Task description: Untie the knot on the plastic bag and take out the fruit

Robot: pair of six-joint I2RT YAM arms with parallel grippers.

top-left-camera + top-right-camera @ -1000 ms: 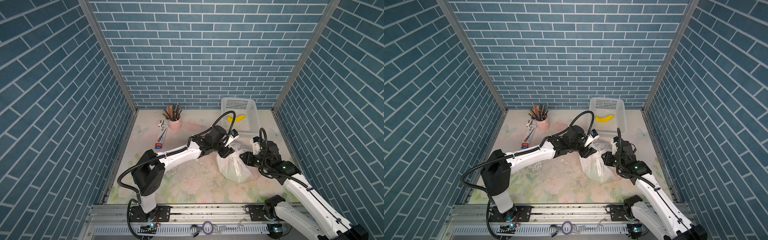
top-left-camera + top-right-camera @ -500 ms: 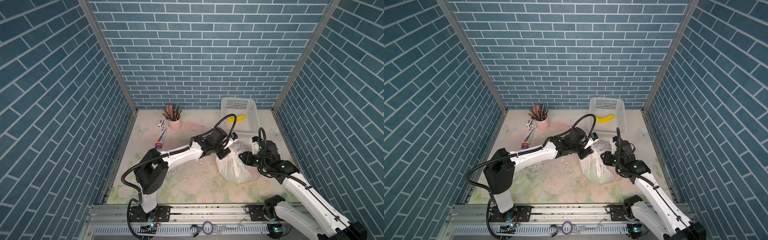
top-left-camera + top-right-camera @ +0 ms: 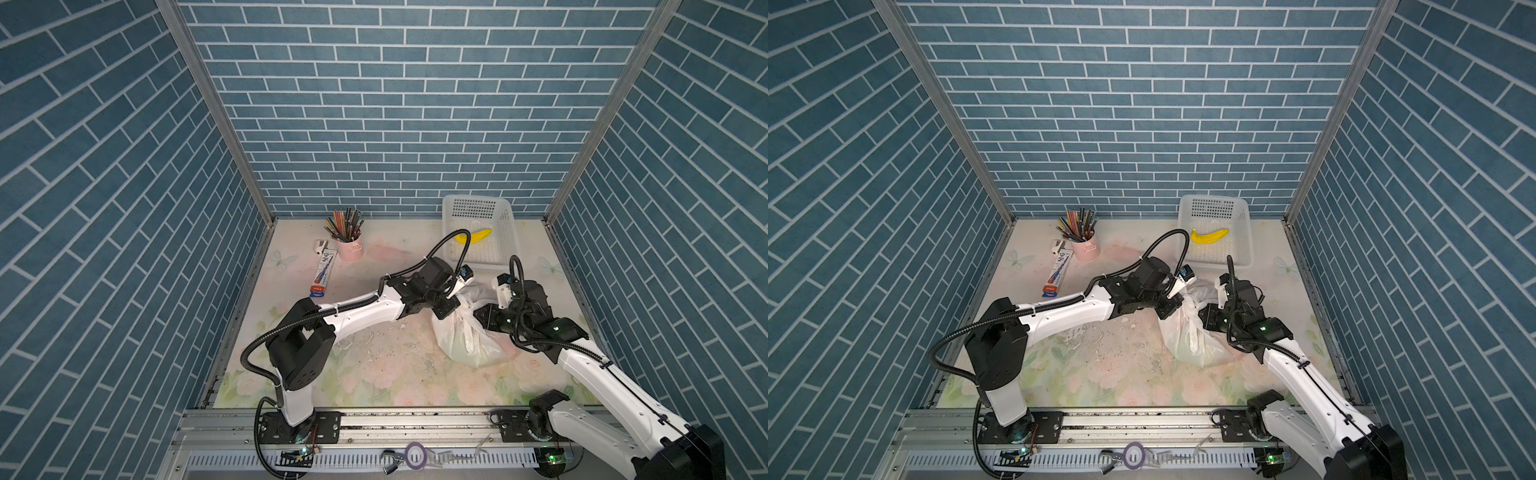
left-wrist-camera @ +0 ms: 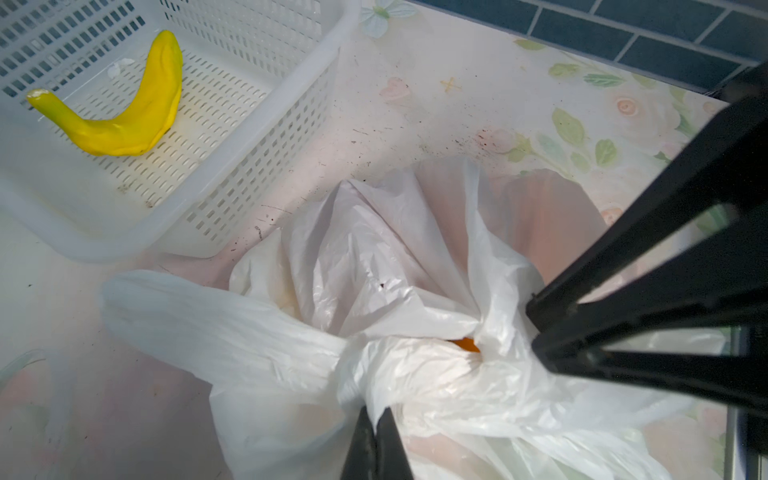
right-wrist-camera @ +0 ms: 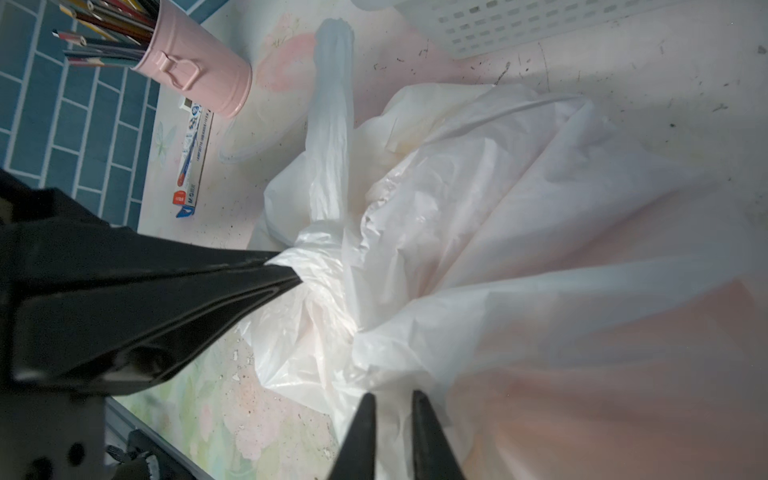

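Note:
The white plastic bag (image 3: 469, 340) (image 3: 1192, 340) lies right of centre, bulging, its top gathered. At the knot (image 5: 320, 245) (image 4: 353, 357) one long handle strip (image 5: 332, 137) sticks out in the air above the table. My left gripper (image 4: 376, 415) (image 3: 451, 309) is shut, pinching the bunched plastic at the knot; its fingertips (image 5: 291, 278) show in the right wrist view. My right gripper (image 5: 390, 401) (image 3: 482, 316) presses in from the opposite side, its jaws almost together with bag film between them. A sliver of orange fruit (image 4: 467, 344) peeks through the bag's mouth; the rest is hidden.
A white perforated basket (image 3: 476, 199) (image 4: 291, 124) stands just behind the bag with a yellow banana (image 3: 473, 237) (image 4: 124, 104) in it. A pink cup of pencils (image 3: 350, 249) (image 5: 195, 70) and a toothpaste box (image 3: 323, 276) sit at the back left. Blue brick walls close three sides.
My left gripper has come down onto the top of the bag and gone from open to shut on the plastic. The right gripper's jaws have narrowed on the bag; its arm barely moved.

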